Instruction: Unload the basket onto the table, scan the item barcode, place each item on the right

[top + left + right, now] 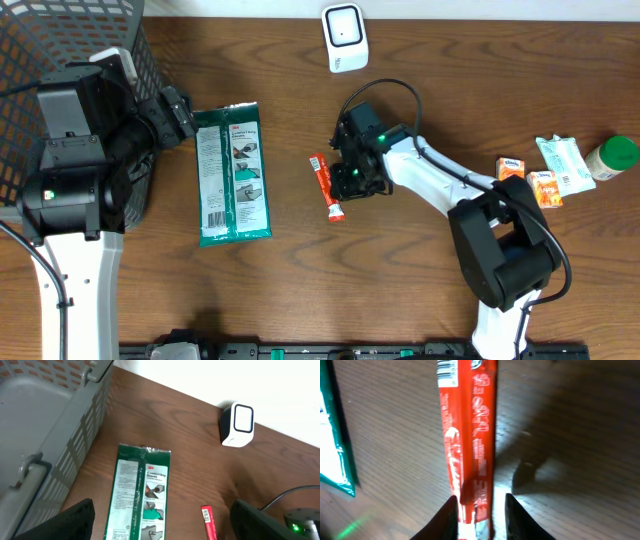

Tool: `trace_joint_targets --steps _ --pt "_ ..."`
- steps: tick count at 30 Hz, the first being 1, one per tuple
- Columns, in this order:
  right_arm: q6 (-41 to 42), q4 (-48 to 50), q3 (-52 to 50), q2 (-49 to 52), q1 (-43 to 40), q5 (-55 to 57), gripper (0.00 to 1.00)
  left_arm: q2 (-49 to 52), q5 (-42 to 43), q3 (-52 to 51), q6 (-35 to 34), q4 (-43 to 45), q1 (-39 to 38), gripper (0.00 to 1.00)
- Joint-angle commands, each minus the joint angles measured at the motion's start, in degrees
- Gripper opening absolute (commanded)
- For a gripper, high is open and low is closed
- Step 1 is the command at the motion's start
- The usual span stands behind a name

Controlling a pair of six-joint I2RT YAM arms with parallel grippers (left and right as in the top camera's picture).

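Red sachet [326,186] lying on counter [420,300] between right tool's [481,517] slightly parted fingers [451,516]; left tool [162,522] spread wide near green pack [232,175].

Brown wood-grain bench [300,290]: surface carries all items noted below.

Grey perforated plastic basket [30,40]: at the bench's far left corner, with a hinged handle on its rim.

Flat green plastic pack of gloves with a white printed label [232,175]: lies flat just beside the basket, long side running front to back.

Right edge, in one cluster: two small orange cartons [512,167] [544,188], a white and pale green packet [565,165], and a green-capped white bottle [612,157] nearest the edge.
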Motion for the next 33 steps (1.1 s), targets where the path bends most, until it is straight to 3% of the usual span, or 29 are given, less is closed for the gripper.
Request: trace_joint_targets --steps 1,26,33 --pt "0.44 0.0 0.48 -1.68 0.9 -0.92 0.29 -0.04 0.33 0.31 0.7 -0.02 0.28 0.87" --pt "0.46 0.04 0.37 -1.66 2.64 3.91 0.24 -0.04 0.33 0.31 0.7 -0.02 0.28 0.87" --pt "1.4 4.07 -3.39 -1.66 3.45 6.43 0.22 -0.04 0.33 0.31 0.7 -0.02 0.28 0.87"
